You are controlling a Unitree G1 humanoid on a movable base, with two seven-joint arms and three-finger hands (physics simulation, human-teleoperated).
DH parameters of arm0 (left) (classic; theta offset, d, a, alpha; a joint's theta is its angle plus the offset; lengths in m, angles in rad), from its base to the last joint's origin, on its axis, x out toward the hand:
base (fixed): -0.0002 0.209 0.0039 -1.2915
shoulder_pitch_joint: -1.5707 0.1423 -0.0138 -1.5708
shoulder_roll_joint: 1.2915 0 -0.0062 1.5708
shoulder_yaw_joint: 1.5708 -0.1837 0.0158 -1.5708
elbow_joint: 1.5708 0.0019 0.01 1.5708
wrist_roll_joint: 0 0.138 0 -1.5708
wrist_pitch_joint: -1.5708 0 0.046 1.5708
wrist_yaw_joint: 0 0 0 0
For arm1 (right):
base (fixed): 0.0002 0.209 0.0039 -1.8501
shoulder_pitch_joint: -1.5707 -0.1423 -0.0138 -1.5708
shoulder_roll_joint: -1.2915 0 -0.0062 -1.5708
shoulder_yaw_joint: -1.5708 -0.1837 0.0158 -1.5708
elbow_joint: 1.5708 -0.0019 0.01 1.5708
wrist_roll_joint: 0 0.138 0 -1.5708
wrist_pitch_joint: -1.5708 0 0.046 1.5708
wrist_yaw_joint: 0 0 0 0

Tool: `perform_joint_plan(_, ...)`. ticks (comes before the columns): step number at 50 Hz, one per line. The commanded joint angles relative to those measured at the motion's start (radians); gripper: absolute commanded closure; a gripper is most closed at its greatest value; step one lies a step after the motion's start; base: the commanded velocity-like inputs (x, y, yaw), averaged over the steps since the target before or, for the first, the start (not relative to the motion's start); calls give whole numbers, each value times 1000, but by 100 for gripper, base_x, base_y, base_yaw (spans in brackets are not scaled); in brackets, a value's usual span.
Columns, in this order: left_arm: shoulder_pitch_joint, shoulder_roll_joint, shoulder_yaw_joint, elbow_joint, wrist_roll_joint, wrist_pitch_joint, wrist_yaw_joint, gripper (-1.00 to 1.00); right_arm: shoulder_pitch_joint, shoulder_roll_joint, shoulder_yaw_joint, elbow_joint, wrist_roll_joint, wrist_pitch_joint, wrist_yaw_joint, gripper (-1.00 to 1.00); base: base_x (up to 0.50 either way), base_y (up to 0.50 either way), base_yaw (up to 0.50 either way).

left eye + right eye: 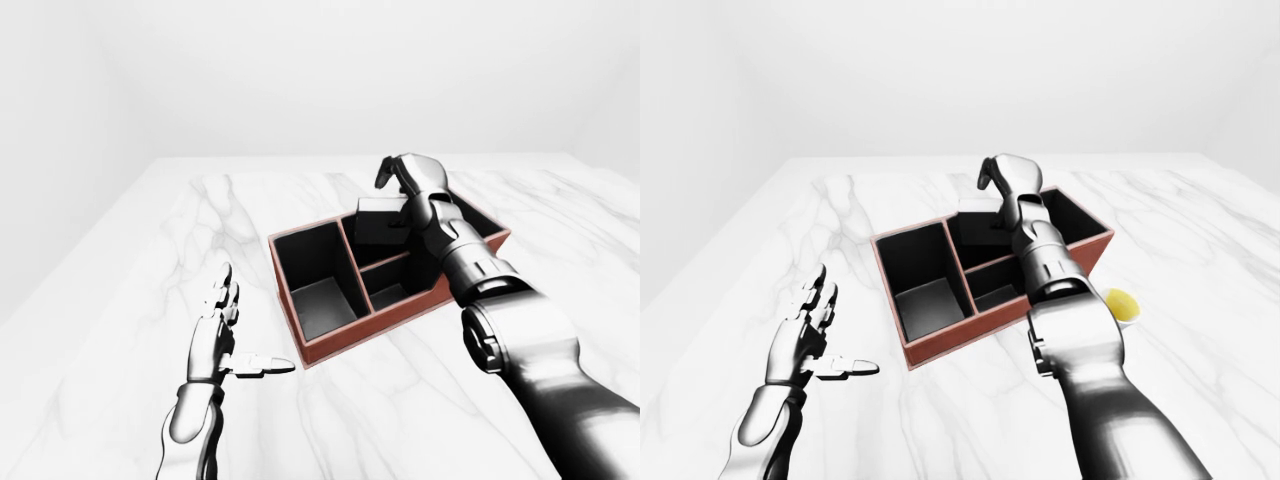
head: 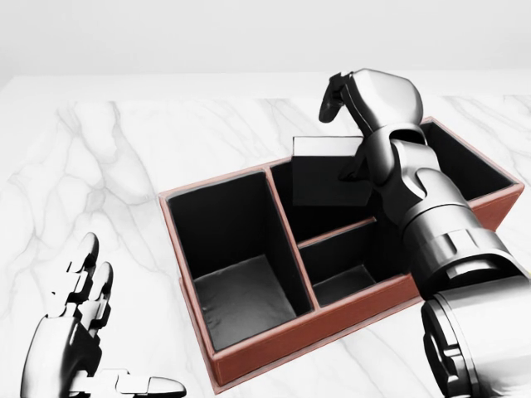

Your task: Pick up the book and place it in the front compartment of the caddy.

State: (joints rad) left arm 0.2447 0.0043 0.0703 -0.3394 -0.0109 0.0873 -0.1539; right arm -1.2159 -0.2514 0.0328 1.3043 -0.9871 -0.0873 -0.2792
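My right hand (image 2: 365,104), fingers released, hovers just above the book (image 2: 328,170); the book stands in the caddy (image 2: 249,348) compartment beneath my palm. My left hand (image 2: 75,348) lies spread open, well apart.

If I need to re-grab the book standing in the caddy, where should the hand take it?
Take the book by its top edge, coming straight down from above. It stands upright in the caddy, its lower part sunk between the walls, so only the top sticks out. The right hand is already just above it, likely needing little travel.

Dark book (image 2: 329,172) upright in red-brown caddy (image 2: 274,344).
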Motion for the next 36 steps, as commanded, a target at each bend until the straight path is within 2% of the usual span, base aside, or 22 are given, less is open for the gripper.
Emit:
perform_joint_plan(1,2,0,1,-3,-2,0,-1,-100,22,56,2,15,2,0,-53,-100,0,0,0)
perform_joint_plan(24,-2,0,0,2,0,0,0,-100,14,53,0,0,28,0,-27,-100,0,0,0)
perform_joint_plan(36,1,-1,-4,-5,1,0,0,-100,21,49,-32,-76,168,0,66,-100,0,0,0)
